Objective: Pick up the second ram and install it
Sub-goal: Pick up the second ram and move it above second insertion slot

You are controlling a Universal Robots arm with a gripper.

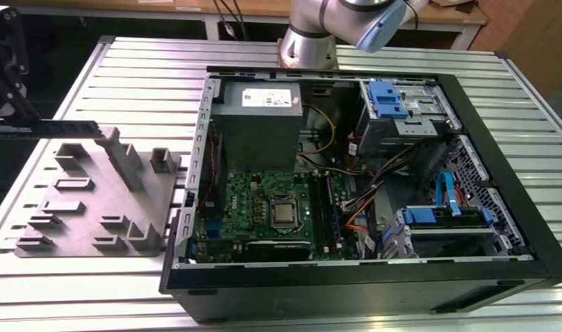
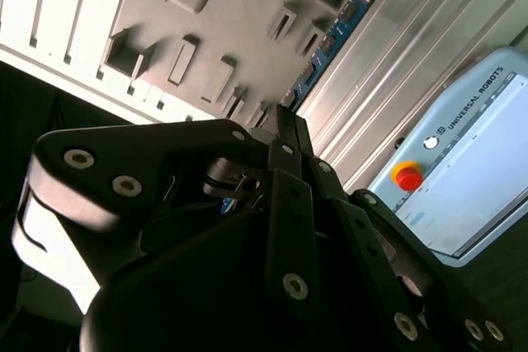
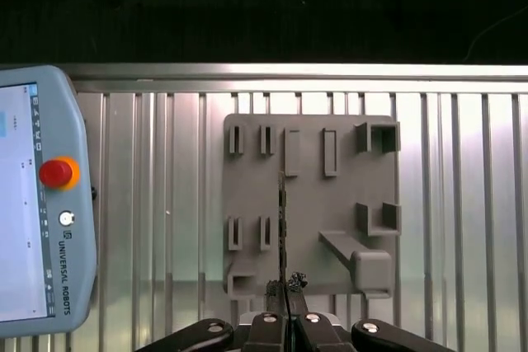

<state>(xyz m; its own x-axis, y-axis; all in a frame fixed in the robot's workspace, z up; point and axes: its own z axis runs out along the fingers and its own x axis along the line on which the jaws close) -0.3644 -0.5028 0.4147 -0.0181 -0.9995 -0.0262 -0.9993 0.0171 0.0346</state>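
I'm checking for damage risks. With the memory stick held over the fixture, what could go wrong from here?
1. The gripper clamps the second ram near its middle, so either free end could tilt or slip in the jaws.
2. The ram hangs near the upright blocks of the grey fixture plate and might clip one.
3. Loose cables lie beside the motherboard's memory slots and could snag it.

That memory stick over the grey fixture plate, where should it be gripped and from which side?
Across its two flat faces, near the middle, coming in from above. The second ram is thin, edge-on in the first wrist view, so only the faces give the jaws purchase. The gripper holds it that way now, above the grey fixture.
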